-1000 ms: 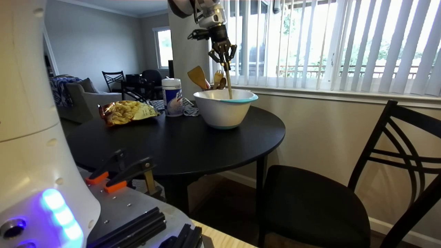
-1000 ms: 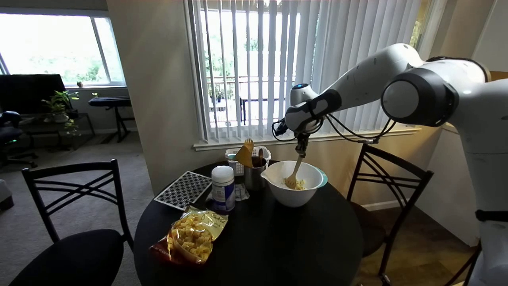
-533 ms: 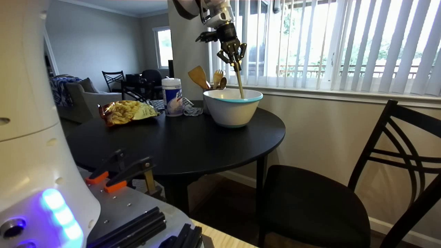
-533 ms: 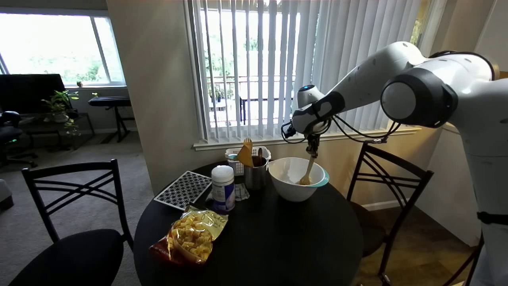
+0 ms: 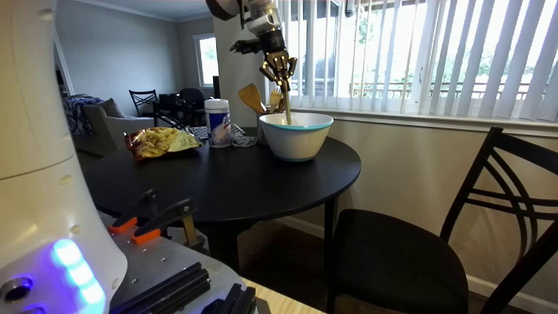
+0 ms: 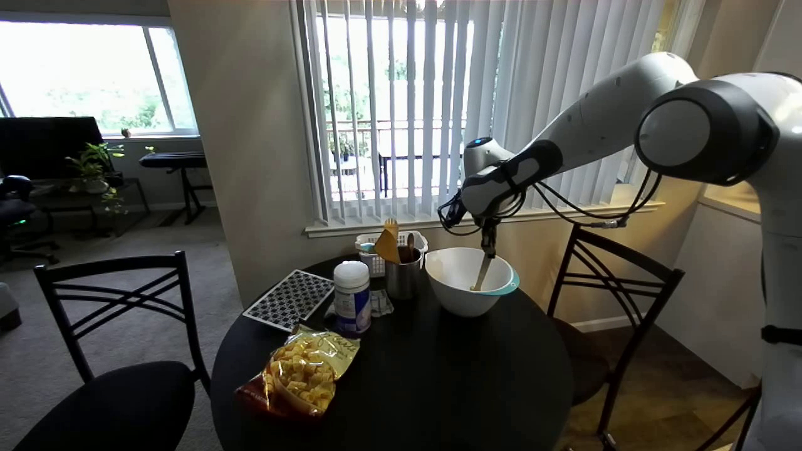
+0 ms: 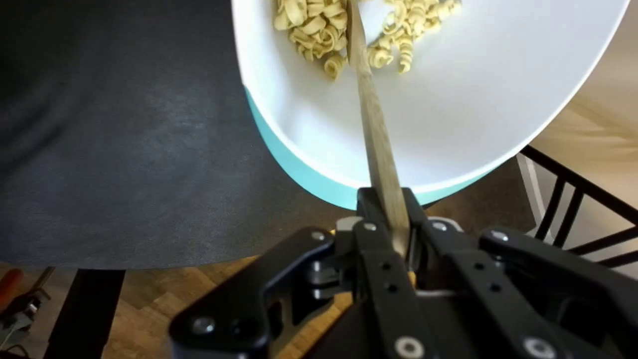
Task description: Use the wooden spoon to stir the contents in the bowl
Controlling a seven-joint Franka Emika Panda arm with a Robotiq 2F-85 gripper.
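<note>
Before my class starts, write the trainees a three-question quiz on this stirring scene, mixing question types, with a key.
1. Multiple choice: In the wrist view, what lies in the bowl with the wooden spoon?
A) orange slices
B) pale yellow curls
C) green leaves

2. True or false: The hand is closed on the upper part of the wooden spoon.

3. Fill in: In both exterior views, the canister stands between the snack bag and the metal holder of ____.

Key: 1. B; 2. true; 3. kitchen utensils.
</note>
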